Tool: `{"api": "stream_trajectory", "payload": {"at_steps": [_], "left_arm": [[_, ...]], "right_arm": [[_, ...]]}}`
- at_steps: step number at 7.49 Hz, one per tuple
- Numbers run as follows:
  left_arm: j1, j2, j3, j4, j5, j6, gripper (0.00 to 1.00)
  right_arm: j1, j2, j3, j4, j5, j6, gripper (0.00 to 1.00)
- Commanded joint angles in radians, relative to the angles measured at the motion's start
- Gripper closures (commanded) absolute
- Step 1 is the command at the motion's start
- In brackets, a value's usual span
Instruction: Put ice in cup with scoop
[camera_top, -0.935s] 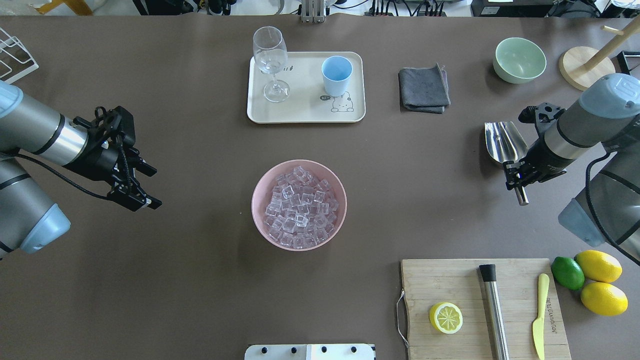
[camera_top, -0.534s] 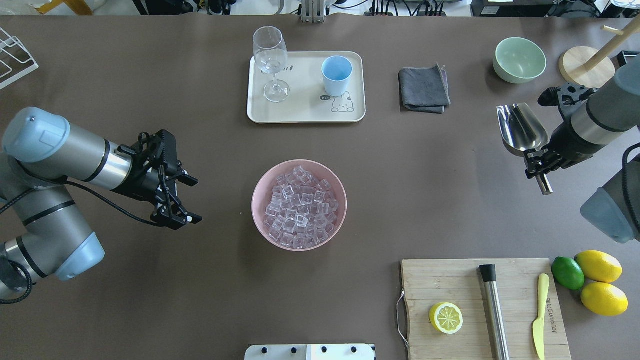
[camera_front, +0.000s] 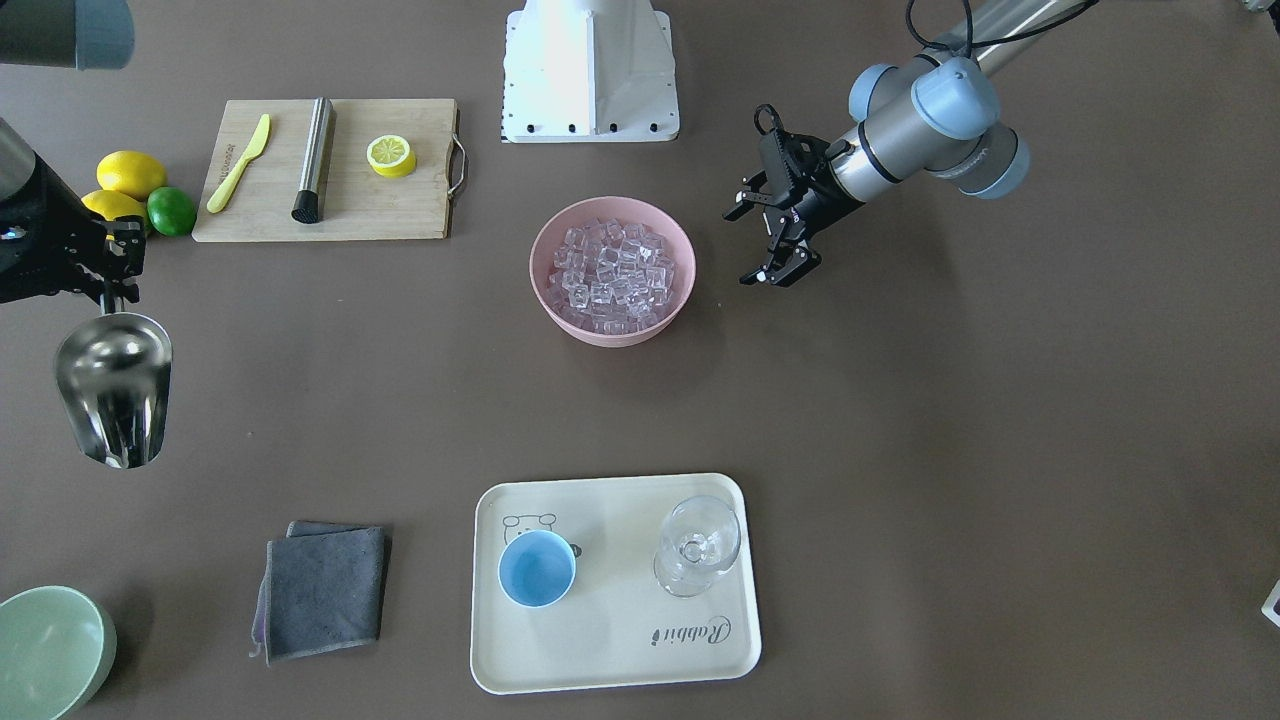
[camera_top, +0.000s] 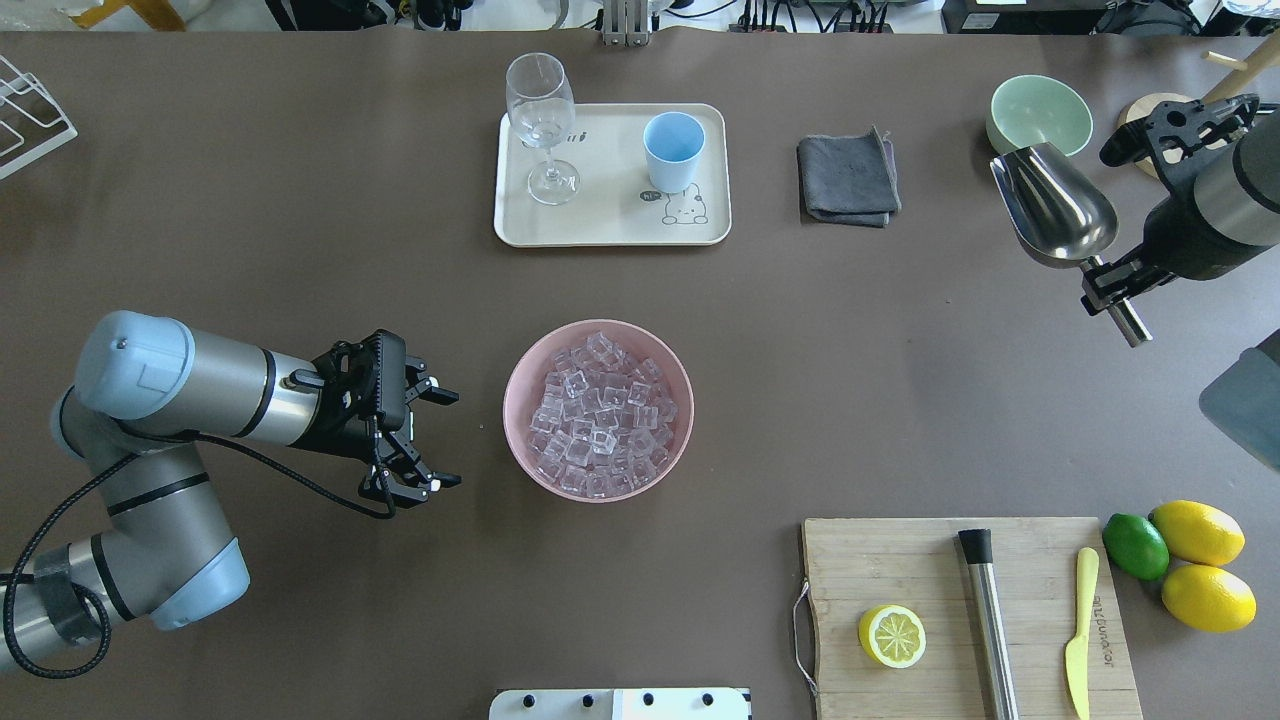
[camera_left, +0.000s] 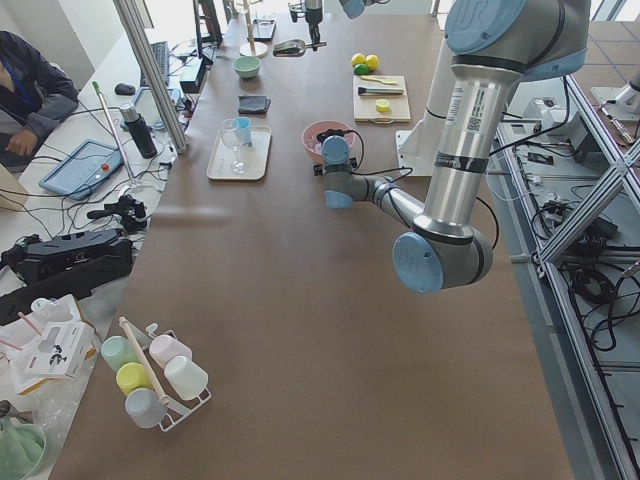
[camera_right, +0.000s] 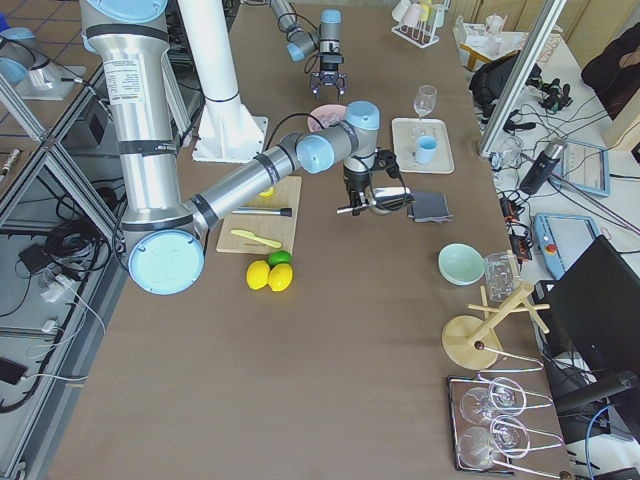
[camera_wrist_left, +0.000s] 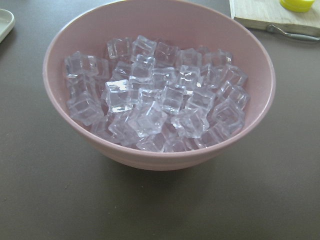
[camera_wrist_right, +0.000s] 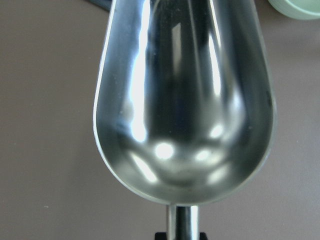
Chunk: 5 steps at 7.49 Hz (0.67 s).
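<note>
The ice (camera_top: 600, 415) lies heaped in the pink bowl (camera_top: 520, 375) at the middle of the table (camera_top: 300, 200). It is a loose pile of clear cubes lying well below the rim. In the left wrist view the bowl and its cubes take up about half the picture.

The scoop (camera_top: 1055, 205) is well apart from the bowl, out on the robot's right, held off the table. The right gripper (camera_top: 1108, 280) is clenched on its tubular handle just behind the trough. The hollow side faces up and the mouth points away from the robot. The right wrist view shows only bare, shiny steel inside it.

The cup (camera_top: 673, 150) stands upright on the right half of a cream tray (camera_top: 610, 225), at the far side of the table across from the pink bowl. Its blue inside is bare. A glass (camera_top: 541, 110) stands upright on the tray's left half, apart from the cup.

The left gripper (camera_top: 452, 440) hangs just left of the pink bowl with its jaws spread wide and nothing between them. Its fingers point at the bowl and do not touch its wall.

A folded grey cloth (camera_top: 848, 180) lies right of the tray, and a green bowl (camera_top: 1040, 120) stands farther right. Near the robot on the right lies a board (camera_top: 900, 560). On it are a half lemon (camera_top: 891, 635), a steel cylinder (camera_top: 988, 620) and a yellow knife (camera_top: 1080, 630). Just beside the board are 1 lime (camera_top: 1135, 546) and 2 lemons (camera_top: 1197, 532).
</note>
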Motion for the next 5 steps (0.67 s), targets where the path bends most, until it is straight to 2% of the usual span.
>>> {"api": "stream_trajectory", "payload": {"at_steps": [1, 3, 5], "left_arm": [[0.014, -0.065, 0.109, -0.04, 0.027, 0.158, 0.02], [0.014, -0.125, 0.218, -0.13, 0.067, 0.157, 0.02], [0.014, -0.138, 0.245, -0.132, 0.061, 0.149, 0.02]], "right_arm": [[0.0, -0.004, 0.066, -0.006, -0.053, -0.263, 1.0], [-0.015, 0.055, 0.124, -0.183, -0.101, -0.554, 1.0], [-0.123, 0.121, 0.206, -0.337, -0.202, -0.661, 1.0]]}}
